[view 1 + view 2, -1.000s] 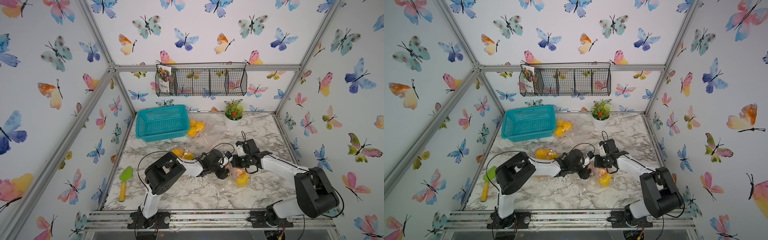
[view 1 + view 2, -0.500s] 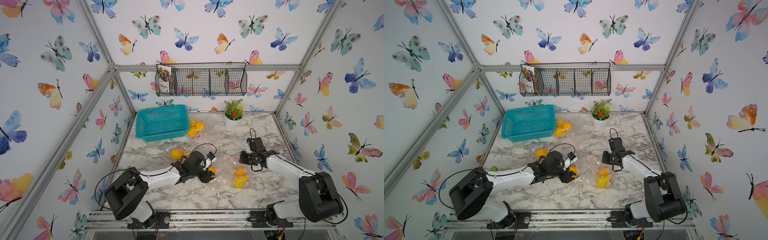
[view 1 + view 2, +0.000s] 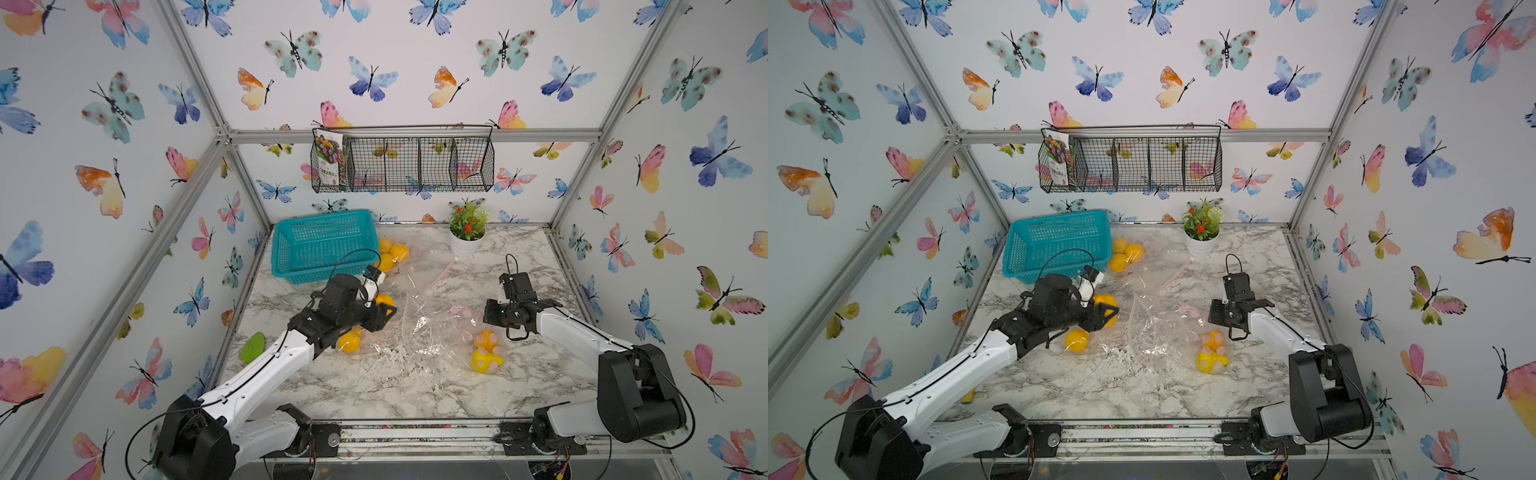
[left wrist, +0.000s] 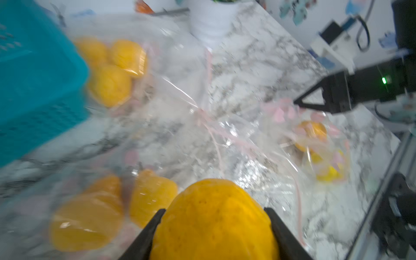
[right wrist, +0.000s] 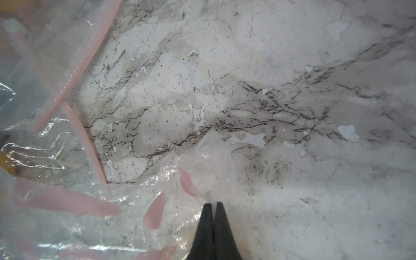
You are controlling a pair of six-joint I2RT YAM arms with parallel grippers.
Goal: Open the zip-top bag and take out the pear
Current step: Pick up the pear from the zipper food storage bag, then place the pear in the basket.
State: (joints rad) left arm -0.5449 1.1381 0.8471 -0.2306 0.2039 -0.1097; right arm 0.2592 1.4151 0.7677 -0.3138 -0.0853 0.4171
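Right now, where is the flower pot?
In both top views the flower pot stands at the table's far edge, right of the blue basket.

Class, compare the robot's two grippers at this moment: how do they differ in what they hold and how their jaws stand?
The left gripper has its jaws spread around a yellow-orange pear; the right gripper has its jaws pressed together on a thin edge of the clear bag. The left gripper sits near the teal basket; the right gripper sits at the table's opposite side. Both are black and each grips something.
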